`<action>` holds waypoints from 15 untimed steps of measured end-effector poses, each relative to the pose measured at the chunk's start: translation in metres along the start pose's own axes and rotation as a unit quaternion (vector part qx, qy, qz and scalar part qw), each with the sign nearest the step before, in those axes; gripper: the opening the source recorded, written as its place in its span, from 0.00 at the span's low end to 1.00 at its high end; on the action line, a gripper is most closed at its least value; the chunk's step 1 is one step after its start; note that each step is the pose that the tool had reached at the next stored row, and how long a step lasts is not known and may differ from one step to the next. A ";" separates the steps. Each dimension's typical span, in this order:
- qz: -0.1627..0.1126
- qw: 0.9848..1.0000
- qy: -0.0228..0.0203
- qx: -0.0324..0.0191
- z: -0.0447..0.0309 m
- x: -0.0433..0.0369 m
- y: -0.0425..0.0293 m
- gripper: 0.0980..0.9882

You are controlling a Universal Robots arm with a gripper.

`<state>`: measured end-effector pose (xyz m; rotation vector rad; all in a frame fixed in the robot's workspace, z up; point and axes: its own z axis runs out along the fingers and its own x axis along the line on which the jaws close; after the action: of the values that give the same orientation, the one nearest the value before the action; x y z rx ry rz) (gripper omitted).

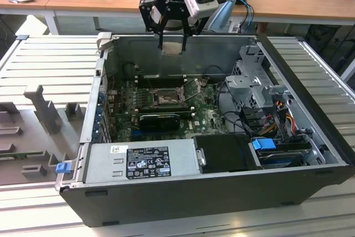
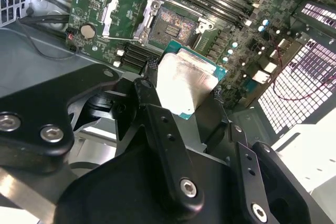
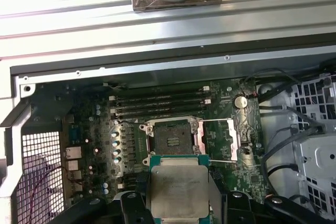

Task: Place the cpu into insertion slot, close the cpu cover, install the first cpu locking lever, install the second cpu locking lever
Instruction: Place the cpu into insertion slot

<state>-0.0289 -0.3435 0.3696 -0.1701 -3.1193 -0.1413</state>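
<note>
Your black gripper [image 2: 185, 83] pinches one flat, square, silvery cpu [image 2: 181, 74]; one dark-framed insertion slot [image 3: 169, 141] lies exposed, its single metal cpu cover [image 3: 234, 139] swung open.

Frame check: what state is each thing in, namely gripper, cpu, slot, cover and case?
gripper: shut on the cpu, above the case.
cpu: held, clear of the board, not yet seated.
slot: empty, uncovered.
cover: open, lying beside the slot.
case: lying flat, side open.

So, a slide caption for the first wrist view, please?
The gripper holds the cpu; insertion slot empty, cpu cover open.
</note>
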 end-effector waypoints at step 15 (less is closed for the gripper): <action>0.020 1.000 -0.002 0.000 0.0001 0.0000 0.0000 0.48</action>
<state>-0.0289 -0.3435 0.3695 -0.2322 -3.1171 -0.1416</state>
